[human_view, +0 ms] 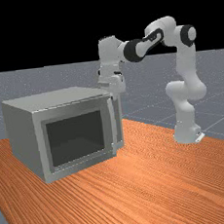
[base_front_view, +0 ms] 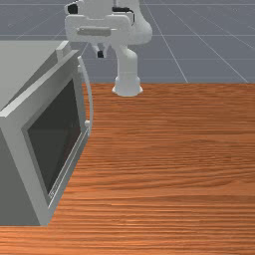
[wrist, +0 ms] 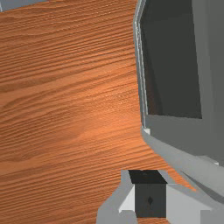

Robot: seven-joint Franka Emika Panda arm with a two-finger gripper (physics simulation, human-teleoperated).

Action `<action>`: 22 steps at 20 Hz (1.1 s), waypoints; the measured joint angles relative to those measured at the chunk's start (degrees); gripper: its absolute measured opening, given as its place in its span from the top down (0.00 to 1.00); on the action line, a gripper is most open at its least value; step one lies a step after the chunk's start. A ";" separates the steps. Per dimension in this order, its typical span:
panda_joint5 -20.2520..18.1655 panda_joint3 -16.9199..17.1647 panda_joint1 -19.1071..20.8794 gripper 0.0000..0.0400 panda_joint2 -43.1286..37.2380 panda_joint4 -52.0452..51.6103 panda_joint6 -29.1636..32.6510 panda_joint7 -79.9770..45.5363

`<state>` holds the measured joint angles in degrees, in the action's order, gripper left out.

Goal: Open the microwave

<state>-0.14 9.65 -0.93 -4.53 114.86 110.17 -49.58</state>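
The gripper [base_front_view: 101, 54] is high near the front view's top, beyond the grey microwave [base_front_view: 22, 62]. The far view shows the gripper [human_view: 113, 87] at the top corner of the microwave [human_view: 58, 97], on the handle's side. A pale curved handle [base_front_view: 90, 99] runs up the door's edge; the far view shows this handle [human_view: 113, 126] upright beside the dark window [human_view: 77, 134]. In the wrist view the gripper [wrist: 150, 192] lies beside the handle [wrist: 170, 155]; contact cannot be told. A darker wedge lies behind the door's top edge; whether the door is ajar is unclear.
The wooden table [base_front_view: 179, 164] spreads out from the microwave toward the front view's right. At its far edge stands the arm's base [base_front_view: 127, 87]. The microwave's body takes up the front view's left side.
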 joint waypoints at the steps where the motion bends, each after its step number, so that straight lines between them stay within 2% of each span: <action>1: -0.16 0.15 0.19 1.00 -1.22 -0.03 0.28 -0.17; 5: -0.19 2.39 2.07 1.00 -4.08 -1.69 2.26 -0.29; 9: 0.88 4.67 4.61 1.00 -0.84 -1.77 8.41 -0.32; 13: 5.05 4.85 4.58 0.98 2.40 -1.18 11.79 -1.21; 15: 8.03 5.19 3.95 0.99 1.45 1.07 16.61 -4.12; 18: 13.07 6.33 3.08 0.94 0.32 3.69 21.95 -8.60; 22: 15.09 7.76 1.98 0.95 0.22 4.32 24.02 -10.33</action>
<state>14.95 17.40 1.05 -4.30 119.18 134.19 -59.91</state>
